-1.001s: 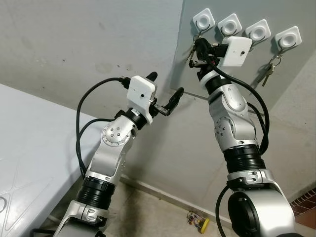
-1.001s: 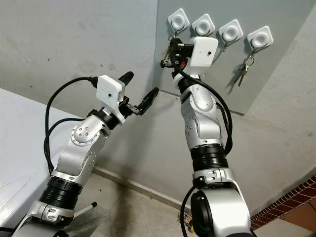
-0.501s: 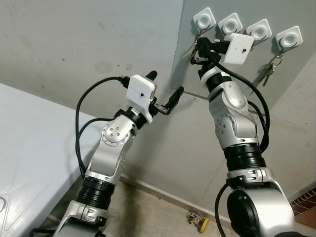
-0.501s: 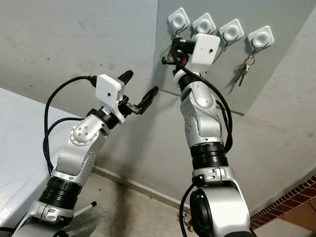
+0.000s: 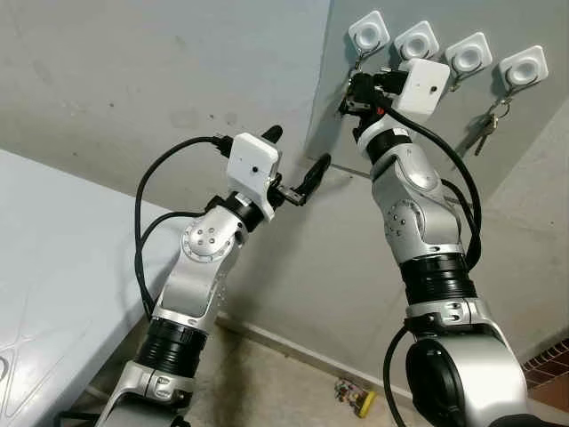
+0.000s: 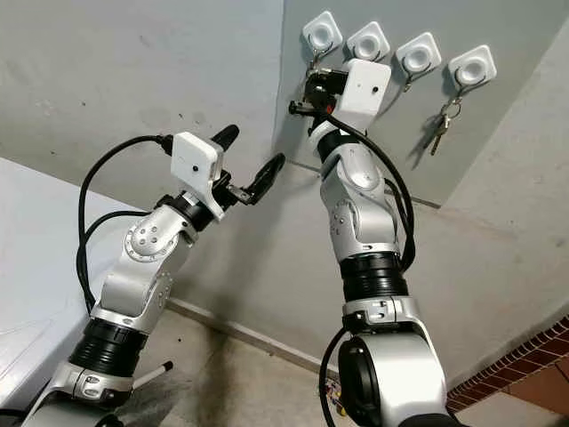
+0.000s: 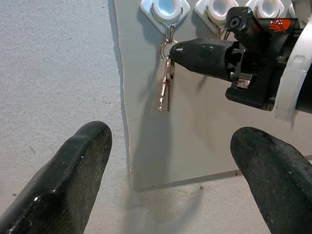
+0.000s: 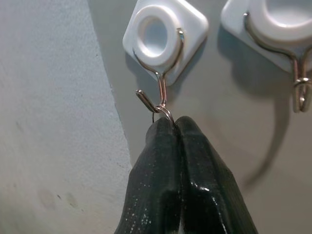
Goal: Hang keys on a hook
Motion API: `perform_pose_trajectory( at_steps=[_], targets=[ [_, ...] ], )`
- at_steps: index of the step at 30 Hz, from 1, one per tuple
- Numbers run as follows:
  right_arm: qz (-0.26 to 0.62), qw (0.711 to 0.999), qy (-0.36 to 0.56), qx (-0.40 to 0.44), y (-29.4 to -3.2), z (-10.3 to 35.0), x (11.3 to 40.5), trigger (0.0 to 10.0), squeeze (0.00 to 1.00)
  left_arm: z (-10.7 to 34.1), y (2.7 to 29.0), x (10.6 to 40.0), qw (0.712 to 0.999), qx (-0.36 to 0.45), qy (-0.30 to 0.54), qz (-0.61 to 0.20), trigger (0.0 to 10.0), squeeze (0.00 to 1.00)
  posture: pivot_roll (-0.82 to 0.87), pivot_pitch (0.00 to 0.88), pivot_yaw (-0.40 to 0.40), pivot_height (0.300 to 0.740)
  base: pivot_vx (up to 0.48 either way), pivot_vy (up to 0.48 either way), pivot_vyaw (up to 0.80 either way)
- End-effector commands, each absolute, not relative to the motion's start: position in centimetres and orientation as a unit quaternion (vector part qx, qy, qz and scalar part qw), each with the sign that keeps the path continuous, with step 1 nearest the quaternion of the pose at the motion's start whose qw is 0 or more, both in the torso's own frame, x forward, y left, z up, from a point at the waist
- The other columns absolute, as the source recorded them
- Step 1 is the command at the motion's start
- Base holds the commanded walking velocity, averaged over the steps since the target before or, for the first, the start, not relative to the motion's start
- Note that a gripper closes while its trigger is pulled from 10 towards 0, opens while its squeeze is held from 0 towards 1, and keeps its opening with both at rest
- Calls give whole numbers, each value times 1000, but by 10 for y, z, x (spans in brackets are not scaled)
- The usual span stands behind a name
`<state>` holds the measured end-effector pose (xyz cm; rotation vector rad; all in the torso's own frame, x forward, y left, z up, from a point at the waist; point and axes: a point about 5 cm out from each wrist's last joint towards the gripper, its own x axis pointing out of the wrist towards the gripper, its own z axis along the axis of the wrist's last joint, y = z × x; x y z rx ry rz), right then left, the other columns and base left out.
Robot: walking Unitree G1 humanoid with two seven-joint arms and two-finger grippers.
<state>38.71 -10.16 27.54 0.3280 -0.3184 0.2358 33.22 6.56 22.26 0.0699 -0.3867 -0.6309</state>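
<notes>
Four white square hooks sit in a row on a grey wall panel. My right gripper (image 5: pixel 355 84) is raised just under the leftmost hook (image 5: pixel 368 31), shut on the ring of a bunch of keys (image 7: pixel 165 87). In the right wrist view the shut fingertips (image 8: pixel 171 127) pinch the ring right at the hook's wire (image 8: pixel 162 87). The keys hang straight down below the ring against the panel. My left gripper (image 5: pixel 300 149) is open and empty, held lower and to the left, pointing at the panel.
Another bunch of keys (image 5: pixel 484 129) hangs from the rightmost hook (image 5: pixel 522 65). The two middle hooks (image 5: pixel 416 40) carry bare wires. A white table (image 5: pixel 53 267) stands at the left. A small yellow object (image 5: pixel 360 400) lies on the floor by the wall.
My right gripper, already at the leftmost hook, settled slightly left and lower with the ring at the hook's wire. The left arm has barely moved.
</notes>
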Motion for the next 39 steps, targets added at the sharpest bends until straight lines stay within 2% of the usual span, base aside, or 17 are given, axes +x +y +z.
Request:
perform_pose_trajectory(
  at_steps=[1,14,25,30,36,39],
  targets=[
    [120,961,-178,174,-103,288,385,10000,1000,225,66,331,932,30,-191,-306,10000,0,21,45,-76,711,0,0,0],
    [165,957,-172,164,-105,253,368,10000,1000,218,68,331,936,38,-185,-297,10000,0,24,24,-80,711,0,0,0],
    [139,966,-159,146,-119,223,352,10000,1000,201,73,333,947,41,-163,-275,10000,0,9,9,-71,711,0,0,0],
    [132,971,-142,139,-124,197,341,10000,1000,179,76,335,956,48,-129,-260,10000,0,5,6,-68,711,0,0,0],
    [107,985,-98,89,-133,160,333,10000,1000,151,77,336,963,59,-88,-249,10000,0,-3,1,-64,711,0,0,0],
    [94,993,-43,56,-142,113,321,10000,1000,119,80,334,969,56,-41,-238,10000,0,-14,0,-56,711,0,0,0]
  ],
)
